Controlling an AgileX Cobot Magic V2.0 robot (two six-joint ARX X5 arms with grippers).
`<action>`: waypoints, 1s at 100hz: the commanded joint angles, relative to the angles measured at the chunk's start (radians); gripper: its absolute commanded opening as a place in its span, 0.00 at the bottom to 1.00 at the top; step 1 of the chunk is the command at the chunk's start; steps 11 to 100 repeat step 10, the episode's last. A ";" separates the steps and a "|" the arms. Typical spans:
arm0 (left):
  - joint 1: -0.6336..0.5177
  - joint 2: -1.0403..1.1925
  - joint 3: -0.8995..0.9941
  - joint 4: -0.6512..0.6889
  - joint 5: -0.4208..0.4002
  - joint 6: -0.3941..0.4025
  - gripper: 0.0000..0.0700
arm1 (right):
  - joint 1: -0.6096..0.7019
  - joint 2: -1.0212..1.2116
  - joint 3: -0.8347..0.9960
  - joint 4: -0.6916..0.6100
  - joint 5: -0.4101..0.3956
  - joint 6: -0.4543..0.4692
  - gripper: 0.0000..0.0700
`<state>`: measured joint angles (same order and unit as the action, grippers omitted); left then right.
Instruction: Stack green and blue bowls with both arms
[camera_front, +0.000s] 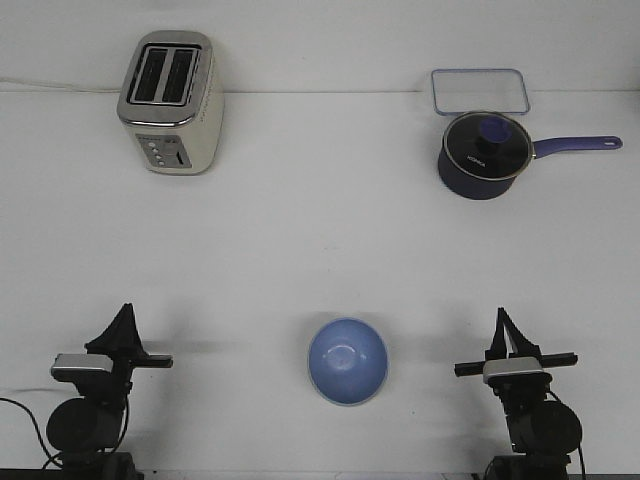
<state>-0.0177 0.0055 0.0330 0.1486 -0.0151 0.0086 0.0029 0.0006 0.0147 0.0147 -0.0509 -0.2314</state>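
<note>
Gleaming between both arms' pressed-together end effectors, left (124, 315) and right (501, 318), sits a round glossy blue bowl (347, 361).

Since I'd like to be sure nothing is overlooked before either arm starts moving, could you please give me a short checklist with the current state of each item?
1. Blue bowl upright on the table, between the two arms: ok.
2. Green bowl located: not ok; no separate green bowl shows. A pale rim under the blue one might be it; cannot tell.
3. Left gripper holding nothing: ok; shut.
4. Right gripper holding nothing: ok; shut.
5. Toaster, navy pot and clear tray standing far back from the bowl: ok.
</note>
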 joint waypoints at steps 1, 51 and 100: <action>0.000 -0.002 -0.019 0.010 0.005 -0.005 0.02 | -0.001 0.000 -0.002 0.013 0.000 -0.004 0.00; 0.000 -0.002 -0.019 0.010 0.005 -0.005 0.02 | -0.001 0.000 -0.002 0.013 0.000 -0.004 0.00; 0.000 -0.002 -0.019 0.010 0.005 -0.005 0.02 | -0.001 0.000 -0.002 0.013 0.000 -0.004 0.00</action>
